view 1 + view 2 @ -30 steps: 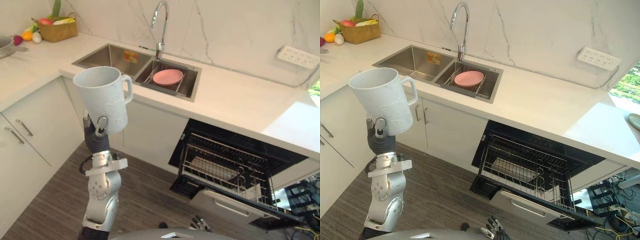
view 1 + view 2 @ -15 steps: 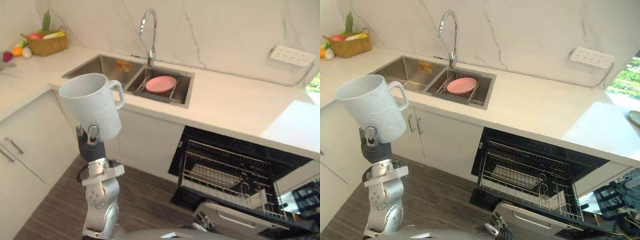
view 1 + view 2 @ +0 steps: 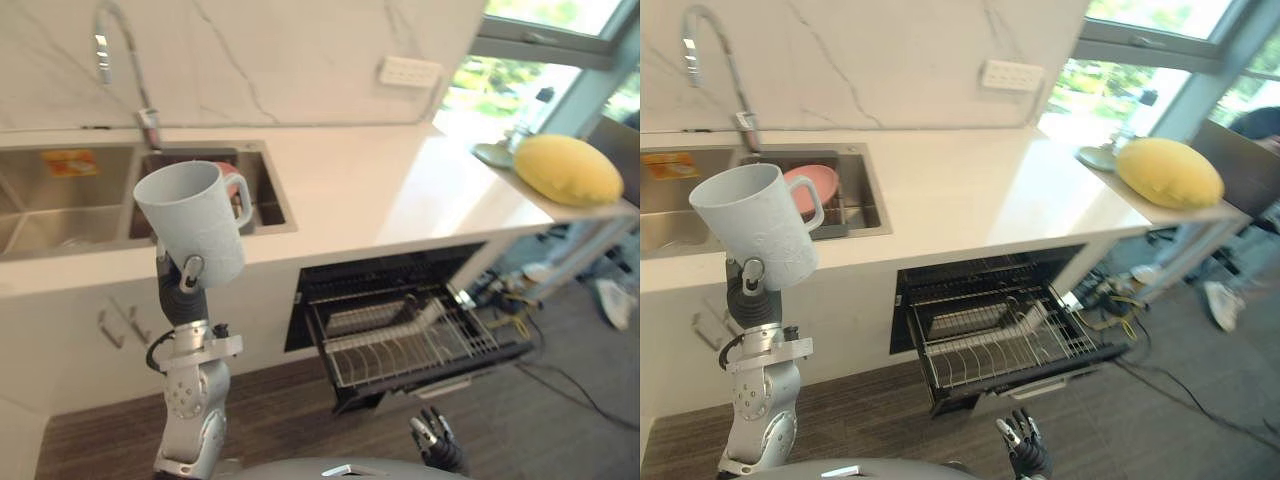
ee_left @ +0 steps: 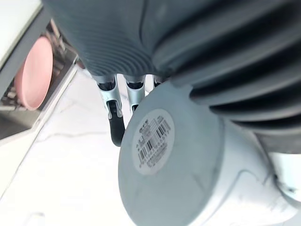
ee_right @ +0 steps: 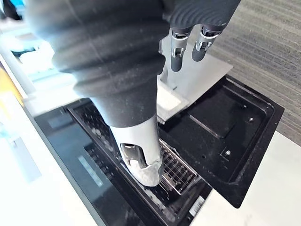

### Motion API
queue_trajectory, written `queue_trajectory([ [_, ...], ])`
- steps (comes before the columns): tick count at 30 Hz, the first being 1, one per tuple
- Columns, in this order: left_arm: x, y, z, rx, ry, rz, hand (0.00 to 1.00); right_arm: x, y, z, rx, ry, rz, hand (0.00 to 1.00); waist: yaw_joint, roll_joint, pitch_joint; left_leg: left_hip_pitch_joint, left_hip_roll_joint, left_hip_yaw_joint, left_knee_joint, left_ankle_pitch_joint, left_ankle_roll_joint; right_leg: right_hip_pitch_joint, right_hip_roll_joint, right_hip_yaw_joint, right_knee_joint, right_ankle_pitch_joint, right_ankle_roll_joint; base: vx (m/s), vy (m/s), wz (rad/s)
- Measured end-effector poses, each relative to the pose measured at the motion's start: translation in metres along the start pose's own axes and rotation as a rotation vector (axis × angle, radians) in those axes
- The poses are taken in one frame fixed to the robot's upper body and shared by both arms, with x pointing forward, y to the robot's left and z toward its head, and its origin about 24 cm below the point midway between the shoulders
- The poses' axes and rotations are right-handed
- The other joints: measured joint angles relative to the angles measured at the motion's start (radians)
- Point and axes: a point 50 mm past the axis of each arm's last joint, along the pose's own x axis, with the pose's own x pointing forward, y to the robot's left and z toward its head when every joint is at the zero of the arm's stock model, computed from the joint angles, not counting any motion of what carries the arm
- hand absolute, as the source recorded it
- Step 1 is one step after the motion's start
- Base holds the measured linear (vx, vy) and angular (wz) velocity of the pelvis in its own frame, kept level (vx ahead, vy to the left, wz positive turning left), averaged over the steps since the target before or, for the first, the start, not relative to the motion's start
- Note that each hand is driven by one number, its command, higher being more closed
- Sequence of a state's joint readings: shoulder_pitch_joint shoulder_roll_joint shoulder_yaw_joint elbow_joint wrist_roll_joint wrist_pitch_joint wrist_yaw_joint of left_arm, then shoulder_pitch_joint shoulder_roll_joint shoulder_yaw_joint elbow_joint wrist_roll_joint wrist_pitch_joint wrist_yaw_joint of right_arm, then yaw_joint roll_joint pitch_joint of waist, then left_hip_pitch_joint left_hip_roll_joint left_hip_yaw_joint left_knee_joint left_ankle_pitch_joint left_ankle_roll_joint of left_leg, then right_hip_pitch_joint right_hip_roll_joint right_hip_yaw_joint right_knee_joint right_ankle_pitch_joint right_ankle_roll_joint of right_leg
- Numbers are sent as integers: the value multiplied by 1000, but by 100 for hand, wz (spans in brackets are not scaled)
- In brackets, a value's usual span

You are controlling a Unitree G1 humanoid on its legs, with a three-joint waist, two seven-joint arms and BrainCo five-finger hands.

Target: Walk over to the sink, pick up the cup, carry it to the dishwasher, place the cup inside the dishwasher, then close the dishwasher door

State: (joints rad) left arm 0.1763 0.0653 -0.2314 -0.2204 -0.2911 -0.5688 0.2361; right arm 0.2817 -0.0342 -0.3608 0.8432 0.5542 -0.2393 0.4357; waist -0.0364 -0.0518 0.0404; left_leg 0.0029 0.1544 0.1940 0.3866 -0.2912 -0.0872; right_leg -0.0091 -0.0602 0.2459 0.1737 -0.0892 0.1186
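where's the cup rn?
Left side of the eye views: the white cup is held in the left hand, up in front of the sink, left of the open dishwasher.

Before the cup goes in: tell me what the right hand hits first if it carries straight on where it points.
Likely the open dishwasher door: the right hand aims at its pale grey panel, though depth is unclear.
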Motion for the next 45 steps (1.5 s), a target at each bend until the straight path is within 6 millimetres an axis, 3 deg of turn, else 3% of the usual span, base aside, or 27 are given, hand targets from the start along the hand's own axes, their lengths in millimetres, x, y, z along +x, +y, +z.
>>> queue_trajectory([
  [3,1,-7,-12,10,39,-33,100,2,1,3,-13,-22,-9,0,-24,28,-14,76,6,140,-85,3,7,-36,-7,-162,-50,63,-33,2,79,-152],
  [5,5,-5,-22,55,79,-25,100,11,3,18,-68,-48,1,0,-49,62,-12,113,17,264,-123,10,9,-74,-34,-380,-52,95,-90,-5,27,-179],
  [7,6,-2,-22,87,84,-9,100,17,3,32,-121,-64,20,0,-52,71,-15,123,15,289,-128,11,9,-102,-56,-484,-48,114,-112,-4,-11,-139],
  [8,7,1,-21,102,78,-5,100,22,7,48,-158,-98,34,0,-45,87,-13,122,17,263,-130,11,9,-106,-54,-523,-73,137,-125,69,-153,-125],
  [11,9,3,-16,117,74,-16,100,32,32,91,-237,-231,95,0,-37,93,0,119,16,190,-134,10,11,-58,-27,-528,-236,244,-95,54,-162,-84],
  [14,12,-1,-15,140,61,-47,100,30,62,133,-278,-407,157,0,-39,102,4,126,29,133,-169,-9,-16,-61,4,-521,-259,265,-88,12,-58,-19],
  [15,13,-1,-15,142,61,-47,100,29,70,140,-285,-440,178,0,-38,99,6,130,29,134,-173,-7,-21,-61,7,-519,-261,267,-89,-21,-23,-11],
  [19,13,3,-17,180,82,-29,100,15,137,178,-365,-642,414,0,-21,61,29,155,23,160,-182,-6,-26,-57,13,-496,-263,284,-82,-37,0,-19],
  [23,18,-1,-16,243,51,-13,100,2,186,184,-398,-703,610,0,-17,69,35,173,5,170,-198,-3,-22,-57,5,-474,-260,305,-67,-4,49,-14],
  [27,26,-9,-13,273,2,20,100,-12,215,180,-325,-699,772,0,-1,77,40,186,-13,172,-217,5,-9,-54,-8,-470,-257,319,-62,-19,37,-2],
  [32,24,-9,-21,391,-4,49,100,-26,236,179,-213,-697,927,0,5,71,44,194,-32,174,-222,9,0,-46,-25,-463,-259,328,-59,-73,21,-2],
  [37,26,-13,-27,464,17,41,100,-40,254,181,-132,-696,1062,0,14,49,58,190,-34,179,-204,8,2,-47,-28,-452,-263,329,-61,-70,-19,-5],
  [45,32,-27,-30,495,-25,31,100,-46,279,175,-22,-577,1192,0,13,50,58,174,-32,179,-196,8,1,-61,-27,-452,-262,335,-65,-7,-6,-1],
])
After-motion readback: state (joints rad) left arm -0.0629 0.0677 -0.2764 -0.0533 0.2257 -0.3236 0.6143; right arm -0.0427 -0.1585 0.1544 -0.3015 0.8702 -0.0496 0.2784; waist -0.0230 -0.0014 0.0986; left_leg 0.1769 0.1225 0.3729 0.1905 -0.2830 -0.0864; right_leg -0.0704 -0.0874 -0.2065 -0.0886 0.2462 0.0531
